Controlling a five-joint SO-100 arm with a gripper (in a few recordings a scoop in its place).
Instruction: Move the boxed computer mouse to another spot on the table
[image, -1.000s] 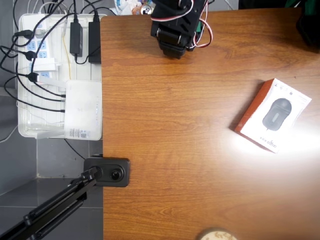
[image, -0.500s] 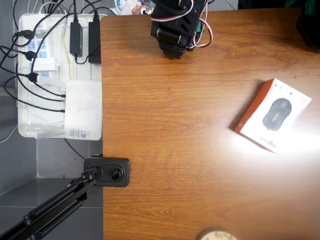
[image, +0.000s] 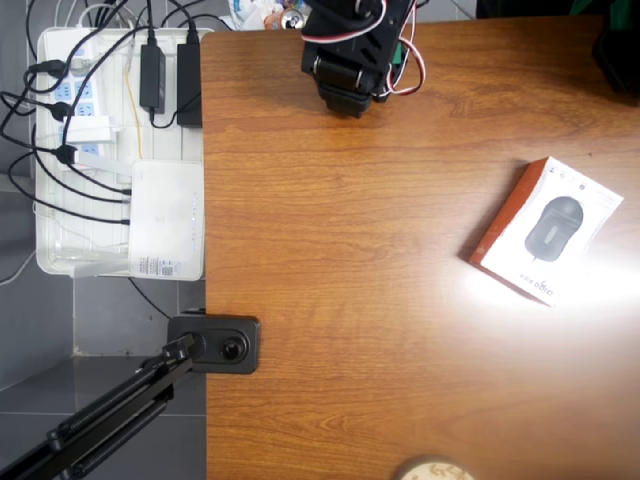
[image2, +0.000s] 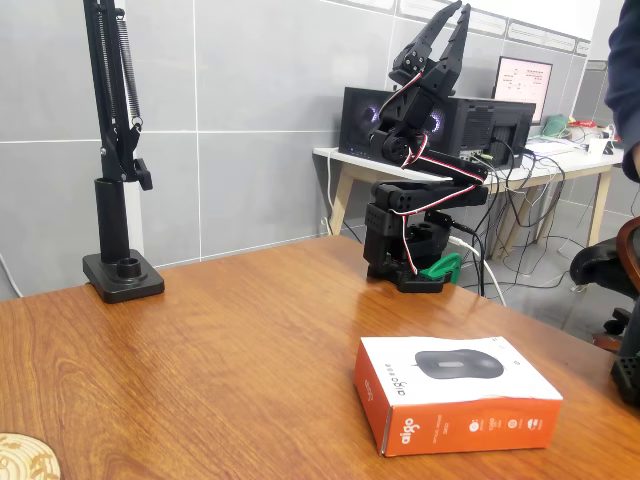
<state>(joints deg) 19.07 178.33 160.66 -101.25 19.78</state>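
Note:
The boxed computer mouse (image: 548, 230) lies flat on the table (image: 350, 320) near its right edge in the overhead view, white face up with a dark mouse pictured and an orange-red side. In the fixed view the box (image2: 455, 392) sits in the foreground. The black arm (image: 350, 55) is folded up at the table's top edge, well away from the box. My gripper (image2: 455, 14) points straight up in the air above the arm's base, its fingers spread apart and holding nothing.
A white tray (image: 60, 255) of power strips, cables and a white box hangs off the table's left side. A black stand's base (image: 215, 343) is clamped at the left edge (image2: 120, 275). A round wooden coaster (image: 432, 469) lies at the bottom edge.

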